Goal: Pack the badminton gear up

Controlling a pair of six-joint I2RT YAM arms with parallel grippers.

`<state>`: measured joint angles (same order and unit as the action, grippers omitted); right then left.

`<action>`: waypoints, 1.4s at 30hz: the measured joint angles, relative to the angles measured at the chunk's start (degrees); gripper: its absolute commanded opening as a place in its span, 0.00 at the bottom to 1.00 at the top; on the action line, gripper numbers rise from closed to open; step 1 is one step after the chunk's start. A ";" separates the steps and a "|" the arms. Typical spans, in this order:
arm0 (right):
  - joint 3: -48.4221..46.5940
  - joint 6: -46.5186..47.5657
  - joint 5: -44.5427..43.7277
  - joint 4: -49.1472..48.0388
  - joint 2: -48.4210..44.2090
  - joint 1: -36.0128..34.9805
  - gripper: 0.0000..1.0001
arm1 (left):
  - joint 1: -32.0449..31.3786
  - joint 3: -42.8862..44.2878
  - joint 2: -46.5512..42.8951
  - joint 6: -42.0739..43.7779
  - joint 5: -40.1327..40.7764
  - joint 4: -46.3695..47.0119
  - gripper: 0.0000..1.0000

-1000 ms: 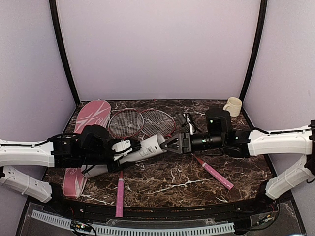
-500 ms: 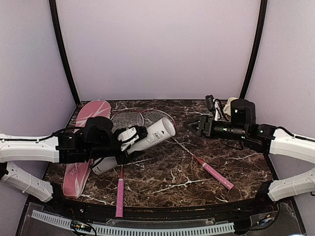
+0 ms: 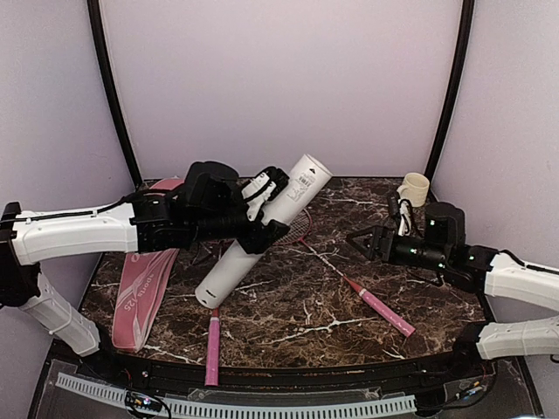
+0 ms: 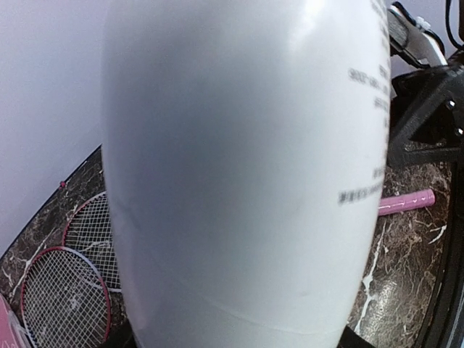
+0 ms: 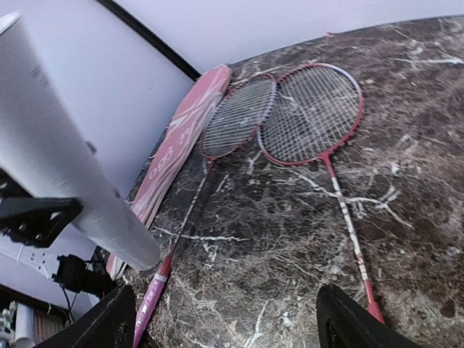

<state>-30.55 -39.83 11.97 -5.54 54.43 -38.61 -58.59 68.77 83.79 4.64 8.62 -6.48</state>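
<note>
In your left wrist view the white tube (image 4: 239, 167) is a blur cut off top and bottom, its print unreadable, while from above it and the left arm (image 3: 87, 231) hide most of the heads of both racquets (image 3: 384, 312) and part of the pink racquet cover (image 3: 144, 288).

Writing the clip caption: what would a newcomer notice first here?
The long white cylindrical tube, held steeply tilted over the dark marble table by the left gripper. Beneath it two red-rimmed racquets lie flat, heads side by side, and the right gripper hangs open and empty at right.
</note>
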 measured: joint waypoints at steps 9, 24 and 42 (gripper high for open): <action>2.54 2.21 0.57 -17.22 2.69 -12.02 0.98 | 0.00 0.46 4.50 -16.35 -1.95 8.87 0.63; -11.47 8.26 -6.64 -22.67 25.35 -21.68 0.94 | 0.59 -5.25 4.20 -30.77 -4.55 24.48 0.64; -14.19 9.60 -12.74 -23.52 29.31 -22.43 0.55 | 2.10 -9.31 3.28 -35.41 -7.41 29.70 0.81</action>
<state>-44.73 -30.24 -0.78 -29.06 83.74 -61.04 -56.49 59.46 87.07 -30.76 1.21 23.22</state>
